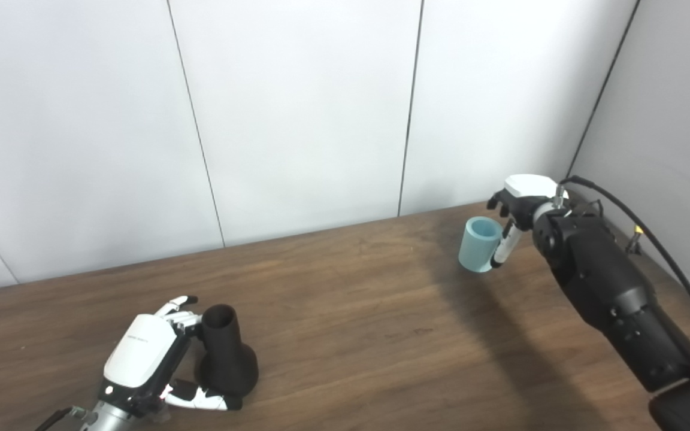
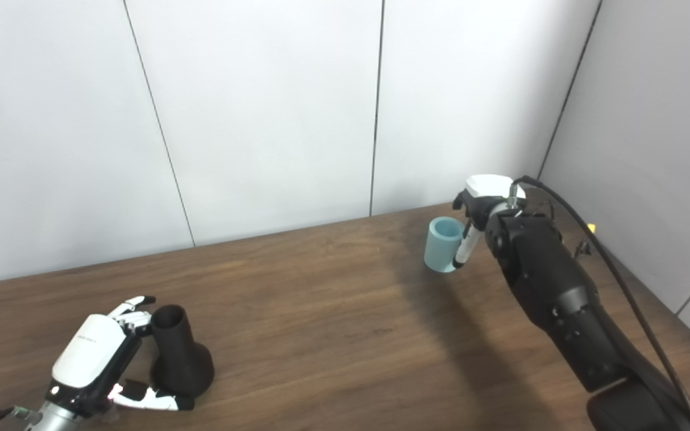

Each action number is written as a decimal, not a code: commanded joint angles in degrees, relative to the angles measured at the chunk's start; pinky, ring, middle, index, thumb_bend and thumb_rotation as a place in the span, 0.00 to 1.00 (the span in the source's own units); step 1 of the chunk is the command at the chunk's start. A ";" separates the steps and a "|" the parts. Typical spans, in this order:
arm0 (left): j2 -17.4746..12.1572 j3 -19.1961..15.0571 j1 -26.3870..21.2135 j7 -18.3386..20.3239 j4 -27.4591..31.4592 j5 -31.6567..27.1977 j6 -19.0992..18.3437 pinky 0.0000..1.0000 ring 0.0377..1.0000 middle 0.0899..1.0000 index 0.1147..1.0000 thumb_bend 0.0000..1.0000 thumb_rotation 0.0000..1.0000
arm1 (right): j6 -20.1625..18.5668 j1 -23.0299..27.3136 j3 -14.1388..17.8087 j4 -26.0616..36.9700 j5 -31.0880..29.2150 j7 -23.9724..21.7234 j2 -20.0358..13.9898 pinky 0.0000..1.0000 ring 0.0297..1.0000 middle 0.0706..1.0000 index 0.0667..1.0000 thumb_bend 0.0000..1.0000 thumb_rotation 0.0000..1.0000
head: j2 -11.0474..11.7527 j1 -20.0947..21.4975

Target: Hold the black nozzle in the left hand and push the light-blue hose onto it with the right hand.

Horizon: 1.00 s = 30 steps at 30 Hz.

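Observation:
The black nozzle (image 1: 225, 356) stands upright on the wooden table (image 1: 369, 335) at the front left, wide base down and open neck up. My left hand (image 1: 147, 359) is right beside it, fingers (image 1: 178, 305) spread behind the neck and the thumb by the base, not closed on it. My right hand (image 1: 521, 209) is at the back right, open just right of the short light-blue hose (image 1: 480, 244), with the thumb by its right side and its open end up. I cannot tell whether the hose touches the table.
White wall panels (image 1: 297, 120) rise just behind the table's back edge, and a grey wall (image 1: 668, 120) closes off the right. A black cable (image 1: 650, 233) runs along my right arm.

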State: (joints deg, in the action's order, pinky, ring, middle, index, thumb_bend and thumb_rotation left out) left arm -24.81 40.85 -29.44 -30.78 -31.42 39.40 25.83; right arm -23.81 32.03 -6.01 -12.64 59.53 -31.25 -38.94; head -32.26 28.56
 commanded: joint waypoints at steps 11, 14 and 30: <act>4.02 3.07 9.32 -0.14 -5.25 -1.27 1.09 0.84 0.51 0.39 0.45 0.52 0.00 | -0.64 5.89 -0.98 -0.16 -2.37 2.70 -2.16 0.39 0.57 0.71 0.84 1.00 0.23 | -0.02 -0.22; 4.07 2.74 9.49 0.13 -4.89 -0.96 1.08 0.83 0.52 0.39 0.45 0.52 0.00 | 0.03 6.27 -1.62 -0.66 -3.02 2.79 -2.47 0.45 0.63 0.70 0.83 1.00 0.22 | -0.04 -0.24; 4.12 2.13 9.83 0.62 -4.09 -0.61 1.09 0.80 0.50 0.38 0.45 0.52 0.00 | 0.52 7.16 -4.66 -3.96 -4.40 3.04 -3.38 0.36 0.49 0.59 0.76 1.00 0.20 | -0.37 -0.54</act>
State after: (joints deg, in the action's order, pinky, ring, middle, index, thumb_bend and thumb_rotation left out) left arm -24.72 39.70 -28.97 -29.50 -30.74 39.51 25.83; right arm -23.70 34.89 -11.16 -18.08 55.12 -30.85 -39.16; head -32.61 27.95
